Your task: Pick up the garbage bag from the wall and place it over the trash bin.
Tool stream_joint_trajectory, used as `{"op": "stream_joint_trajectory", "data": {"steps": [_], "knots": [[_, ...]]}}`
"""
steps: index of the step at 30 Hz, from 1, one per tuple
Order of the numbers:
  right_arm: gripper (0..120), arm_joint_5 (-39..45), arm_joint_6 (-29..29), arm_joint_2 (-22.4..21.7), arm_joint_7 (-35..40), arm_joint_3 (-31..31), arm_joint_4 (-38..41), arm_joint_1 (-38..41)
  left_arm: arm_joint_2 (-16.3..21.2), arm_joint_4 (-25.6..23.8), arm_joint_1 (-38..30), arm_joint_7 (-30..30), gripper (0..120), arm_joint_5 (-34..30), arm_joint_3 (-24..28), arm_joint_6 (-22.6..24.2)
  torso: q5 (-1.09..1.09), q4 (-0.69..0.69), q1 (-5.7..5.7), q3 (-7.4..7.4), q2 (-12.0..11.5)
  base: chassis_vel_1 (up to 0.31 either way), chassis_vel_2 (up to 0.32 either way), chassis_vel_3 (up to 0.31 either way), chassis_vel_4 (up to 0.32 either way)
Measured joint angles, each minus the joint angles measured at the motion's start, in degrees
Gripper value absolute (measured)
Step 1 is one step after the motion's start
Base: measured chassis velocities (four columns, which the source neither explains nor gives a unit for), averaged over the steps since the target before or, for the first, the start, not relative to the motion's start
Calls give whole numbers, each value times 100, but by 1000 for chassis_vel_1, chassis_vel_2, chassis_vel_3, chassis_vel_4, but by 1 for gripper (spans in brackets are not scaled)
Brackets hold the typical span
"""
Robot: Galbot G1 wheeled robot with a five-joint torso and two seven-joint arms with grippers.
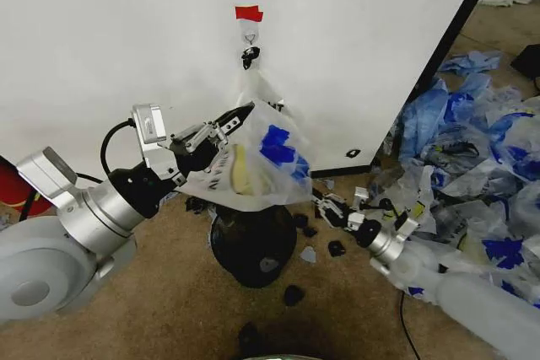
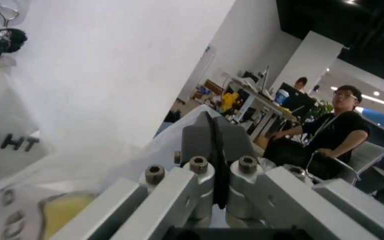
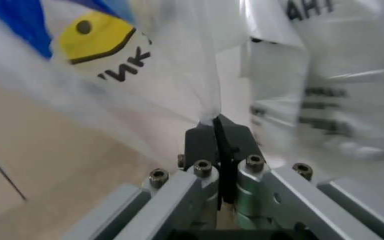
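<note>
The garbage bag [image 1: 257, 162], thin white plastic with a yellow smiley and blue patches, hangs from the black clip [image 1: 250, 56] under the hook [image 1: 250, 37] on the wall [image 1: 126, 31]. It is stretched open sideways above the round black trash bin [image 1: 253, 242]. My left gripper [image 1: 239, 115] is shut on the bag's left rim, and film lies pinched between its fingers in the left wrist view [image 2: 212, 125]. At the bag's lower right edge my right gripper [image 1: 325, 202] is shut on the film, which also shows in the right wrist view [image 3: 217, 125].
A heap of blue and white plastic bags [image 1: 472, 141] covers the floor at the right, past the wall's black edge. Small black scraps [image 1: 294, 294] lie on the carpet around the bin. A red cylinder [image 1: 8, 190] stands at the far left.
</note>
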Motion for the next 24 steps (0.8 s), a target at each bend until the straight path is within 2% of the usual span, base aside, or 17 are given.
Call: {"op": "stream_joint_trajectory", "data": {"steps": [10, 24], "knots": [[0, -603, 96, -672, -70, 412, -89, -106, -28, 0, 18, -131, 0, 143, 26, 0, 0, 0, 0, 0, 0, 0, 0, 0, 0], [0, -829, 329, -1091, -463, 552, -379, -113, -44, 0, 63, -219, 0, 245, 47, -36, -1, 0, 0, 0, 0, 0, 0, 0, 0]]}}
